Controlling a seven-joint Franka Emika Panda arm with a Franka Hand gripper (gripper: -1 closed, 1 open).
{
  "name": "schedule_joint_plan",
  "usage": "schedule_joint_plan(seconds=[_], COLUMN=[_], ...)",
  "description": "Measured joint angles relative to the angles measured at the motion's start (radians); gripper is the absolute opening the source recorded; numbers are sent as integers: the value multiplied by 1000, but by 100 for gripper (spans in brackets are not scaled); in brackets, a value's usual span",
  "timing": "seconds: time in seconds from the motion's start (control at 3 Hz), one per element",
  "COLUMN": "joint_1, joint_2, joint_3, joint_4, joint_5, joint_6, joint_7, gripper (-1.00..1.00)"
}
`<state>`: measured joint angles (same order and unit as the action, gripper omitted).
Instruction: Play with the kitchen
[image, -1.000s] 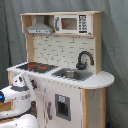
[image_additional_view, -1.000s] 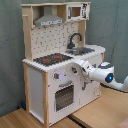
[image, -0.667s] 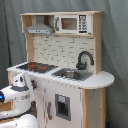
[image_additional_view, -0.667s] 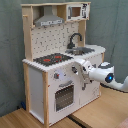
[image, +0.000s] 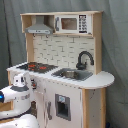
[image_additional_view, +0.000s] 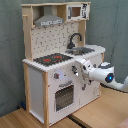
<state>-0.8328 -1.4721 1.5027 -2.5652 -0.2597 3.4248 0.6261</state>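
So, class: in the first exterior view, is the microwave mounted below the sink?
No, the microwave sits on the top shelf, well above the sink.

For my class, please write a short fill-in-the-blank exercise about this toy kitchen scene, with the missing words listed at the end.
1. The faucet beside the sink is coloured ____.
2. The stovetop rings are coloured ____.
3. On the top shelf, next to the grey hood, sits a small ____.
4. The gripper is in front of the kitchen, just below the ____.

Missing words: black; red; microwave; countertop

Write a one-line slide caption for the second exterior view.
Robot arm reaches toward the front of a toy kitchen, beside its oven door.
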Motion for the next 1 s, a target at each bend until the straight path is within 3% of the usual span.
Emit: schedule_joint_plan(seconds=[0.33, 1.0], joint_1=[4, 128], joint_2=[0, 1], joint_3=[3, 13], joint_4=[0, 0], joint_5=[0, 0], joint_6=[0, -176], joint_7=[12, 15], gripper=[100, 100])
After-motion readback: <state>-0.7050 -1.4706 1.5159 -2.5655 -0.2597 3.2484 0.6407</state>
